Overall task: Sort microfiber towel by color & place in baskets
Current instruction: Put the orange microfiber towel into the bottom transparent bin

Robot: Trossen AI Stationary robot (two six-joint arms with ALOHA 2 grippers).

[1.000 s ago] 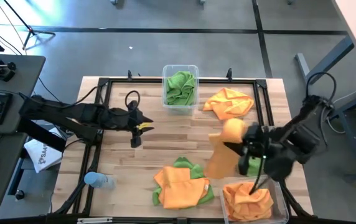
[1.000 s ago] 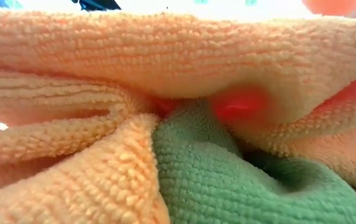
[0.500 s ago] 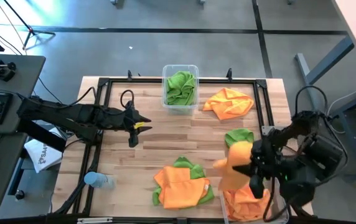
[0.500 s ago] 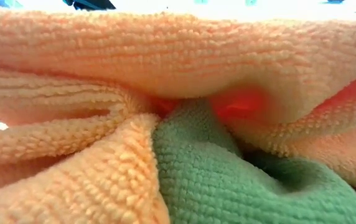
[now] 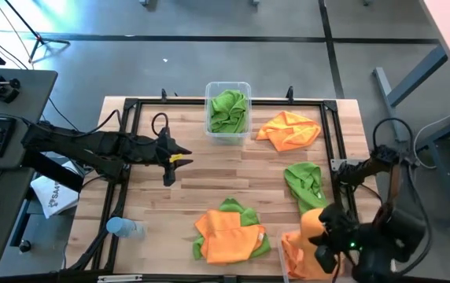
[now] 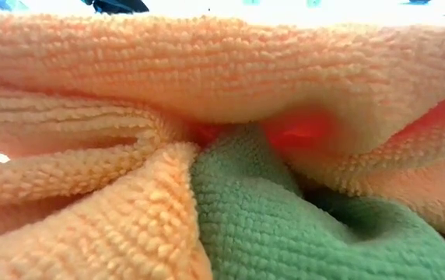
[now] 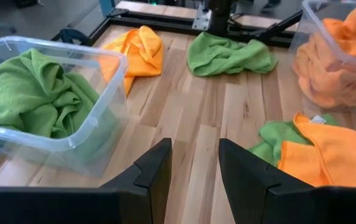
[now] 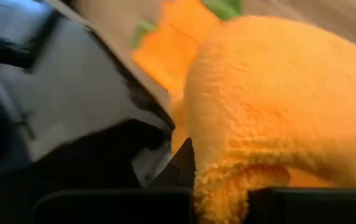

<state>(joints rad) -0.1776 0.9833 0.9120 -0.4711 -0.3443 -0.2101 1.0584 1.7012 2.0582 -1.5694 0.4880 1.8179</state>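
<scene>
Now clamped on an orange microfiber towel (image 5: 313, 226) by the right gripper (image 5: 325, 238), jaws tight on the cloth, high above the near right corner of the wooden table (image 5: 233, 177), right over the near basket (image 5: 356, 253). Already holding a heap of orange towels (image 5: 300, 255), that clear tub, with the gripped cloth touching the top of the heap. Seen close in the right wrist view: a thick orange fold (image 8: 277, 93) bulging just past the dark fingers (image 8: 103, 124). Left gripper (image 5: 171, 159) over the left middle of the table, pointing right, fingers (image 7: 150, 177) parted a little with bare wood between them, holding nothing. At the far edge, centre, the second basket (image 5: 245, 88), filled with green towels (image 5: 229, 110). Just right of it, loose on the wood, a crumpled orange towel (image 5: 289, 130). Nearer, at the right side, one green towel (image 5: 304, 181) lying crumpled, close beside the right gripper's load but apart from it. At the near centre, a mixed pile (image 5: 229, 232): orange cloths on top, green showing at the edges. Low view filled edge to edge by that pile, orange pile fabric (image 6: 207, 70) folded over green (image 6: 285, 225). On the table, near its left edge, a blue-capped bottle (image 5: 123, 228) on its side.
</scene>
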